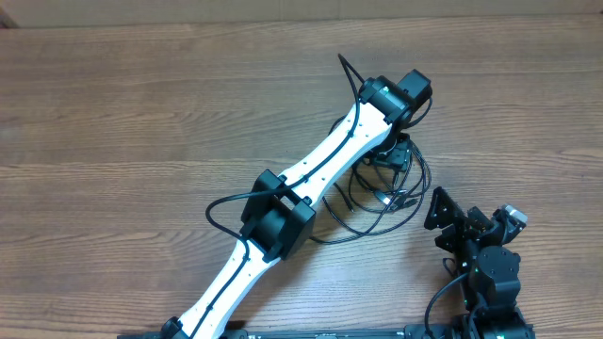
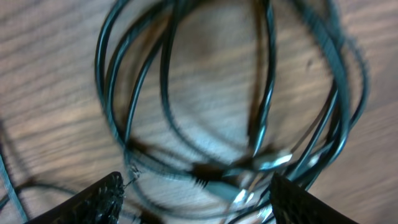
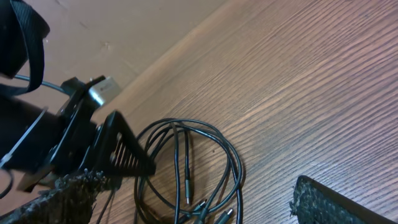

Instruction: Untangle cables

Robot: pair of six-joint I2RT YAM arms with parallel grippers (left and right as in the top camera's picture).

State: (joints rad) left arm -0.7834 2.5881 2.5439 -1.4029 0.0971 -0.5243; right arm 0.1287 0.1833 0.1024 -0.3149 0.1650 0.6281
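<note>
The table (image 1: 113, 113) is the largest surface, a flat brown top with long wavy wood grain running left to right. Across it lies the left arm (image 1: 320, 160), a slim white shell with blocky black joints and a thin black wire along its back, reaching from the near edge toward the far right. The right arm (image 1: 495, 268) is a compact cluster of black housings at the near right corner.

The left gripper (image 2: 196, 186) hangs directly over the cables with its jaws spread apart. Its dark, ribbed fingertips (image 2: 102, 198) stand on either side of the tangle with nothing clamped between them. The right gripper (image 3: 196, 183) is also spread wide and holds nothing. Its fingers (image 3: 329, 202) have a rough, grainy black facing, and they sit just near-right of the cords without touching them.

The cables (image 1: 377, 200) lie on the table right of centre, under the left wrist. They are thin, glossy black cords wound into several overlapping round loops, which cross one another at the near side. Small plugs (image 2: 273, 163) with silvery metal tips on short black moulded bodies lie where the loops cross. The left wrist view is too blurred to count the cords.
</note>
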